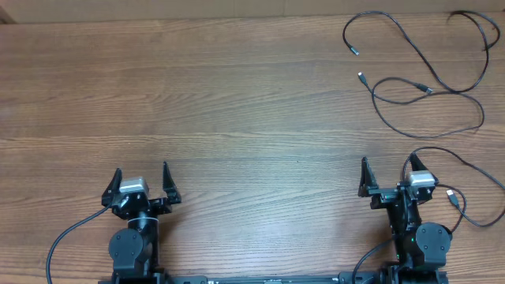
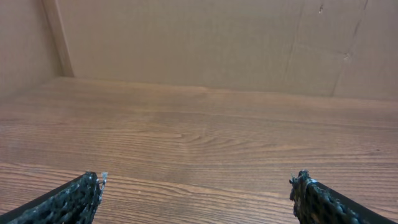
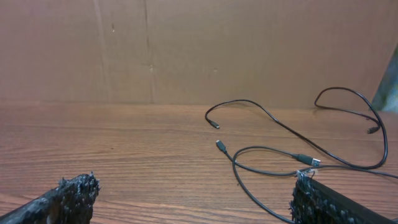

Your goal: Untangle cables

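The left gripper (image 1: 142,170) is held high at the near edge of the worktop (image 1: 237,95) with its jaws spread wide and nothing between them. Its own wrist view shows the two black fingertips (image 2: 87,190) far apart over bare wood grain. The right gripper (image 1: 387,167) is also at the near edge, over toward the right side, with its jaws spread just as wide and holding nothing. In its wrist view the dark fingers (image 3: 78,190) frame an open stretch of wood. The two arms stand well apart from each other. The cables (image 1: 427,91) lie beyond the right gripper, in the far right corner of the worktop, as thin black strands in loose loops that cross one another in a few places. The left gripper is well away from them. Two small plug ends (image 1: 354,50) point toward the middle of the worktop, one nearer than the other, and a larger connector (image 3: 308,160) lies among the loops, close ahead of the right finger in that wrist view. One more thin black strand (image 1: 473,170) arcs just to the right of the right arm, with a plug end close by the arm. Whether it touches the arm cannot be told. A plain cardboard wall (image 2: 186,37) stands behind the far edge of the worktop.
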Controlling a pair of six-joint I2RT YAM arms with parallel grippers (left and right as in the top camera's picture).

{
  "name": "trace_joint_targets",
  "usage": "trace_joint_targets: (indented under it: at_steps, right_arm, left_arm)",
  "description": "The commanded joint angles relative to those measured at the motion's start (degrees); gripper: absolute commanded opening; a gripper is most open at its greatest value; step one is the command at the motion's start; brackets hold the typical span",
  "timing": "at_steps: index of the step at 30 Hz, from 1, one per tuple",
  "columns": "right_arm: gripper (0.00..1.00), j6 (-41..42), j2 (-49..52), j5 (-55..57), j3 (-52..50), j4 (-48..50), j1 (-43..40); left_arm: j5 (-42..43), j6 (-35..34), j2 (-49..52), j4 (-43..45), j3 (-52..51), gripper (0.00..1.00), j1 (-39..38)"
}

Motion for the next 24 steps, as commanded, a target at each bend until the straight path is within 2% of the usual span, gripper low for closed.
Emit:
trace_joint_targets:
  at_steps: [1, 24]
  right_arm:
    - [1.0, -0.24, -0.52, 0.07, -0.59, 0.26, 0.37]
    - [1.0, 0.17, -0.52, 1.57, -0.59, 0.07, 0.74]
  left_arm:
    - [0.59, -0.42, -0.5, -0.02, -0.15, 1.0, -0.39]
    - [0.59, -0.42, -0.5, -0.02, -0.15, 0.99, -0.39]
